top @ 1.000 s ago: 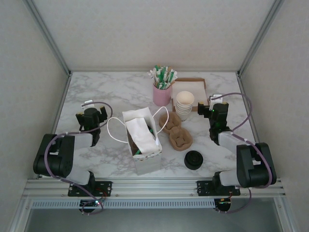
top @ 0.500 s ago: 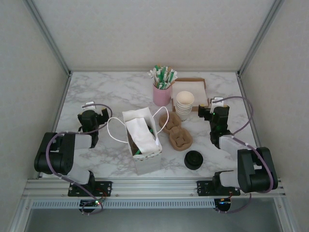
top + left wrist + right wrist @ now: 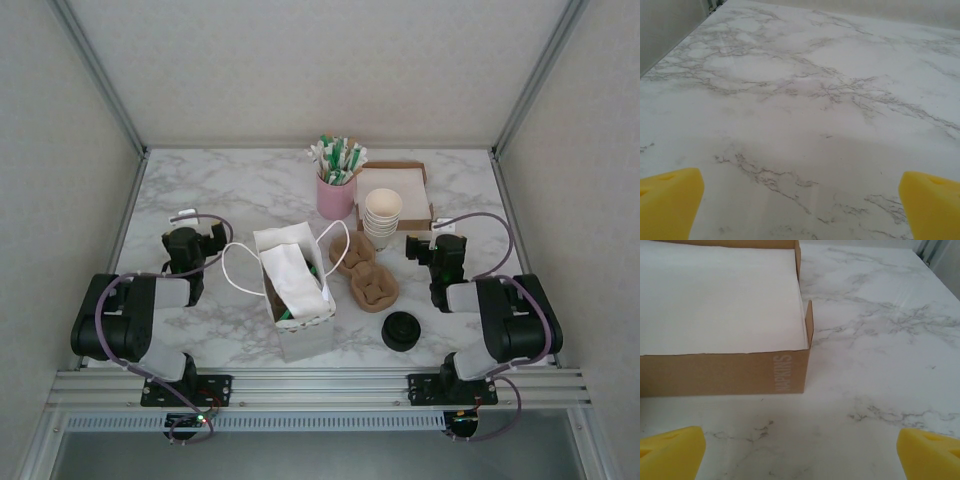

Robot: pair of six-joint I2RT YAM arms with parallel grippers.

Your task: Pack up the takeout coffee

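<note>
Takeout coffee: we cannot tell where it is. No cream cup with a black lid is in plain sight. Our guess is inside the white paper bag (image 3: 300, 300), hidden under the white napkin (image 3: 288, 270) and the green-wrapped sticks poking out of the bag mouth. If that is right, packing looks done or close to it.

Handling, as a judgement: the paper wall is thin and dents under a hard squeeze. The lid is only pressed on and can pop off. Liquid inside makes it heavier than the empty cups and it spills if tipped. Take it across the mid wall, below the lid rim, with gentle pressure, and keep it upright. Never lift by the lid.

The bag stands upright at centre front of the desk (image 3: 200, 190), handles flopped to either side. One brown pulp carrier lies just right of the bag. The stack of bare black lids (image 3: 402, 331) sits near the front, right of the bag. It looks all black, so we don't count it as the coffee. Behind are the stack of lidless cream cups (image 3: 382, 212), the pink cup of stirrers (image 3: 336, 195) and the napkin box (image 3: 740, 372).

Left gripper (image 3: 800, 210): jaws wide, holding nothing, low over bare marble left of the bag. Right gripper (image 3: 800, 450): jaws wide, holding nothing, facing the napkin box.
</note>
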